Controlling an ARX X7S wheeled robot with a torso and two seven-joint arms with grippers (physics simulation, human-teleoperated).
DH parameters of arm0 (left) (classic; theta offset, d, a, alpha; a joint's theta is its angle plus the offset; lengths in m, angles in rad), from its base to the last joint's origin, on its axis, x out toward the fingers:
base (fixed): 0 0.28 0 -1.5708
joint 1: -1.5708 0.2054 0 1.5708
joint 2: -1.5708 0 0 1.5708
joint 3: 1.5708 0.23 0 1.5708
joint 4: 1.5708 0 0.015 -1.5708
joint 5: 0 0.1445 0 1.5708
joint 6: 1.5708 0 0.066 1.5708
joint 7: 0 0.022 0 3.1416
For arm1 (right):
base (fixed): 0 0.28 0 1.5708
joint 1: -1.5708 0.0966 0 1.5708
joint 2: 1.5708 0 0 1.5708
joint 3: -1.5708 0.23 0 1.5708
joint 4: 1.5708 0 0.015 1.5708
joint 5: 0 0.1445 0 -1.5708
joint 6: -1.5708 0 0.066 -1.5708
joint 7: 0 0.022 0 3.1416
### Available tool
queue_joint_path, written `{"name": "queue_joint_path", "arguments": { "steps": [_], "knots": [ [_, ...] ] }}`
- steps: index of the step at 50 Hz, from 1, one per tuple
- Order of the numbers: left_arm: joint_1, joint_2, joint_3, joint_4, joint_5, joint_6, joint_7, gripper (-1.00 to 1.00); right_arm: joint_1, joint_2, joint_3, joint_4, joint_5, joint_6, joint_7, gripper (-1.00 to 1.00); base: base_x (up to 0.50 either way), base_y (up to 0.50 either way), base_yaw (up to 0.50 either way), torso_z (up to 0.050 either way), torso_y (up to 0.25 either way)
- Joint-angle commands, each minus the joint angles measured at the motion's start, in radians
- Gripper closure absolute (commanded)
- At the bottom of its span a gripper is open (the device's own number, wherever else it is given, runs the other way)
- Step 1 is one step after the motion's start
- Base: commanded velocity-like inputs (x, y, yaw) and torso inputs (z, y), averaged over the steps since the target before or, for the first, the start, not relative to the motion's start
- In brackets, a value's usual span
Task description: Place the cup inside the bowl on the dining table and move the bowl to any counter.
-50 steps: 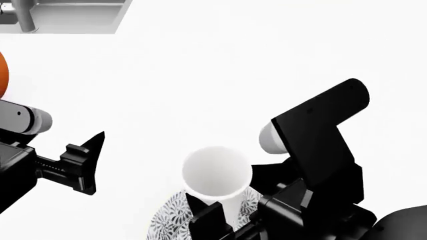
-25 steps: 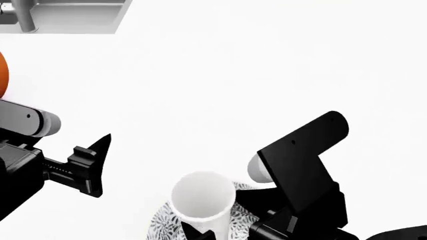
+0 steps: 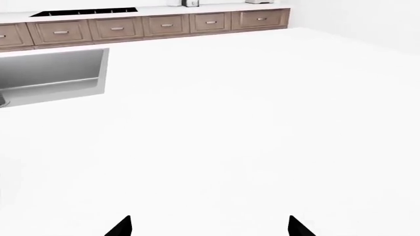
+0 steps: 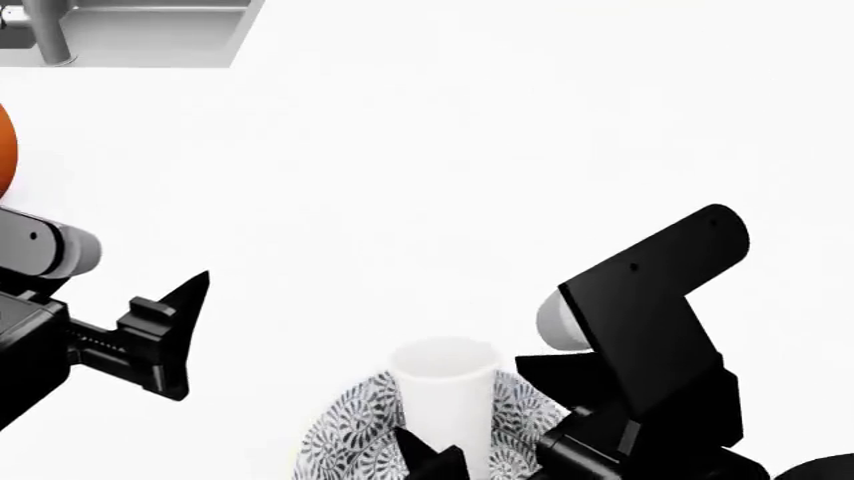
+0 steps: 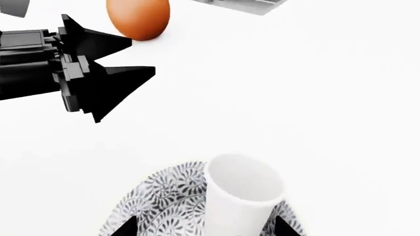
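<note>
The white cup (image 4: 447, 395) stands inside the leafy black-and-white bowl (image 4: 344, 440), at the bottom edge of the head view on a plain white top (image 4: 441, 180). In the right wrist view the cup (image 5: 241, 196) leans a little in the bowl (image 5: 164, 204). My right gripper (image 4: 491, 462) is open, with its fingertips (image 5: 125, 227) on either side of the cup and a gap on one side. My left gripper (image 4: 180, 335) is open and empty, left of the bowl and apart from it. It also shows in the right wrist view (image 5: 111, 83). In its own view, the left gripper (image 3: 208, 227) faces bare white top.
An orange egg-shaped object (image 5: 137, 17) lies beyond the left gripper, at the left edge of the head view (image 4: 4, 150). A steel sink (image 4: 134, 30) is set into the top at the far left. Brown drawer cabinets (image 3: 164, 24) run along the far wall.
The cup has gone down from above the bowl into it. The right arm dipped toward me, then shifted right. The left gripper has barely moved.
</note>
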Motion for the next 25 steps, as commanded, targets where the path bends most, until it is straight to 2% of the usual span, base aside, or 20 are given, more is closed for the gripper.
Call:
{"name": "queue_joint_path", "arguments": {
  "steps": [1, 15, 25],
  "knots": [
    [0.013, -0.018, -0.007, 0.002, -0.007, 0.010, 0.015, -1.00, 0.007, 0.107, 0.002, 0.037, 0.077, 0.001, -0.007, -1.00, 0.00, 0.00, 0.00, 0.000, 0.000],
    [-0.008, 0.058, 0.060, -0.030, 0.043, 0.025, -0.024, -1.00, -0.225, 0.196, 0.196, 0.080, -0.007, 0.011, -0.132, -1.00, 0.00, 0.00, 0.00, 0.000, 0.000],
    [0.007, 0.044, 0.049, -0.021, 0.035, 0.032, -0.024, -1.00, -0.349, 0.119, 0.261, 0.114, -0.144, -0.017, -0.205, -1.00, 0.00, 0.00, 0.00, 0.000, 0.000]
  ]
}}
